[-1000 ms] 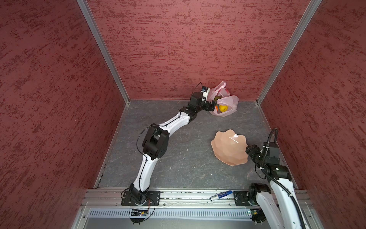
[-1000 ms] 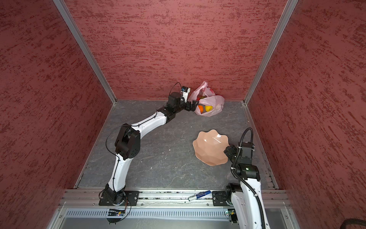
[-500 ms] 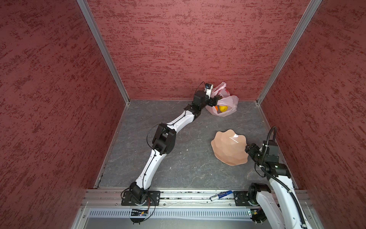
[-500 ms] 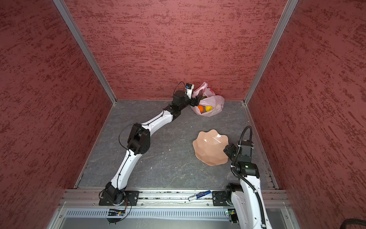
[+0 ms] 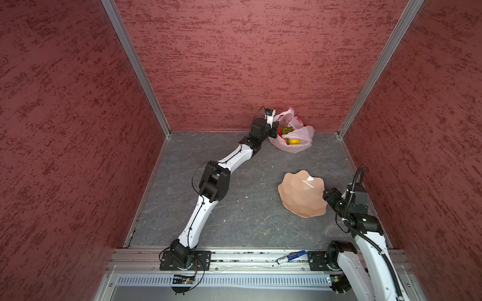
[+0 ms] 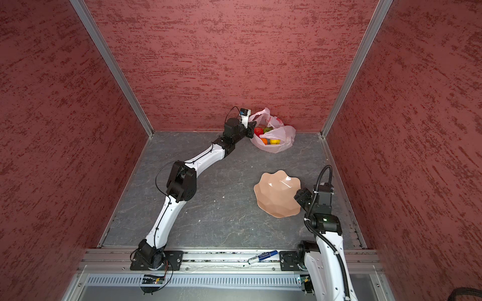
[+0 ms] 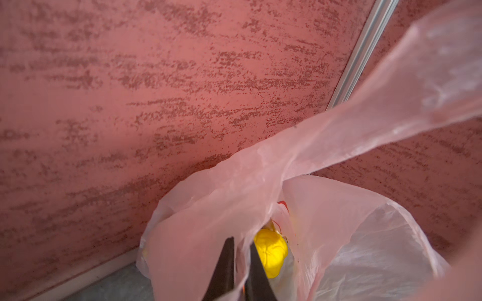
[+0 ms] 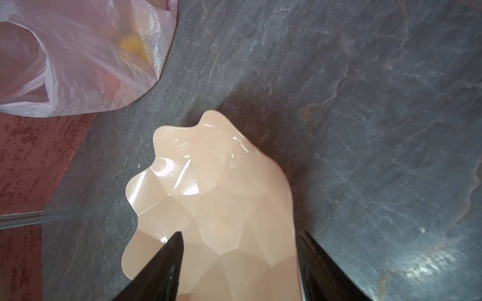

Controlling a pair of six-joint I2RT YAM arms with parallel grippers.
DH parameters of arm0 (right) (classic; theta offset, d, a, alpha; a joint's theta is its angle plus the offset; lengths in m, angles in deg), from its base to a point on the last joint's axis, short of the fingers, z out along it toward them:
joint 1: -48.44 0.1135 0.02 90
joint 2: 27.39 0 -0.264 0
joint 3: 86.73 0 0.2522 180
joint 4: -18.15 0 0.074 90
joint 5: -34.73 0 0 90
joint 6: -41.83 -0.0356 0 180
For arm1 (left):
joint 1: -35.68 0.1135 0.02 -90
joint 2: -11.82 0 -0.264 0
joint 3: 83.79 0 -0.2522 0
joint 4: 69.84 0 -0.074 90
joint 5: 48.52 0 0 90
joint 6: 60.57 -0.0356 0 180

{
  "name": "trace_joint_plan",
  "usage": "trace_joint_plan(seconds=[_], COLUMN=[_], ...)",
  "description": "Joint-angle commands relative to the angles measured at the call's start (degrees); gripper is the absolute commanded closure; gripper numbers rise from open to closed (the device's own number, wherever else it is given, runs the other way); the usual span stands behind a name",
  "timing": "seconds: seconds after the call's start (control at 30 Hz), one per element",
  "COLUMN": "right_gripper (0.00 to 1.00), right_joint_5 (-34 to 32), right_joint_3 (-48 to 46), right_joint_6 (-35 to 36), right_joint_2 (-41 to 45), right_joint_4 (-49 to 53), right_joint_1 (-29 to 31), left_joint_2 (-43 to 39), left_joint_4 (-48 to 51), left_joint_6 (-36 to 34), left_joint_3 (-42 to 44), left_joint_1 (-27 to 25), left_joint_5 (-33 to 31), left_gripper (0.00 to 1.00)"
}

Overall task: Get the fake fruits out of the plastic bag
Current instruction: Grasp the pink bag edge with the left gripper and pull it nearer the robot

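Plastic bag (image 5: 300, 136) slumped at the far edge of the worktop (image 5: 247, 203), right against the rear wall (image 5: 247, 65), mouth gaping. Inside, fake fruits (image 6: 260, 131): red ball (image 5: 280, 131) and green ball (image 5: 287, 130) up near the opening, small orange one (image 5: 285, 141) and yellow lemon (image 5: 294, 142) lower down behind the film. Left fingers (image 7: 241, 243) pressed narrow at the bag's near rim, pink film pinched between, a yellow fruit (image 7: 271, 252) just beyond. Right fingers (image 8: 240, 234) spread wide, well apart from the bag, one over the inside of the peach bowl (image 5: 302, 192), one just past its rim; contact with the bowl not clear. Blue marker (image 5: 290, 256) lying on the front rail (image 5: 234, 256).
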Motion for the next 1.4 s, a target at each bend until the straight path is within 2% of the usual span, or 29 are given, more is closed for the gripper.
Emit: trace_joint_plan(seconds=[0.0, 0.1, 0.3, 0.67, 0.8, 1.07, 1.23, 1.37], right_gripper=[0.31, 0.32, 0.38, 0.38, 0.37, 0.37, 0.37, 0.37], right_joint_5=[1.5, 2.73, 6.95, 5.26, 5.83, 2.42, -2.67, -5.52], right_joint_3=[0.61, 0.87, 3.15, 9.75, 11.12, 18.55, 23.17, 26.04], right_joint_6=[2.23, 3.18, 4.5, 6.04, 5.63, 4.72, 4.36, 4.29], right_joint_2=[-0.09, -1.39, -5.27, -8.43, -10.19, -14.6, -16.96, -18.97], right_joint_4=[-2.54, -4.27, -8.15, -8.11, -9.66, -10.09, -9.69, -10.15], right_joint_1=[-0.27, -0.18, 0.76, 9.09, 12.57, 23.3, 32.37, 38.91], left_joint_2=[-5.9, -11.03, -21.88, -45.74, -58.22, -83.71, -97.03, -105.99], left_joint_4=[-2.12, -4.32, -9.56, -10.85, -4.71, 14.97, 29.28, 38.34], left_joint_6=[3.22, 4.59, 8.18, 13.83, 16.12, 27.81, 36.89, 42.05], left_joint_3=[6.42, 13.84, 31.52, 60.96, 70.5, 85.67, 90.3, 93.4], left_joint_1=[0.82, 1.05, 1.56, 3.27, 3.2, 0.89, -2.89, -8.1], left_joint_5=[-3.32, -5.88, -11.77, -21.54, -23.83, -28.29, -30.49, -35.81], left_gripper=[0.97, 1.0, 1.0, 1.0, 1.0, 1.0, 1.0, 1.0])
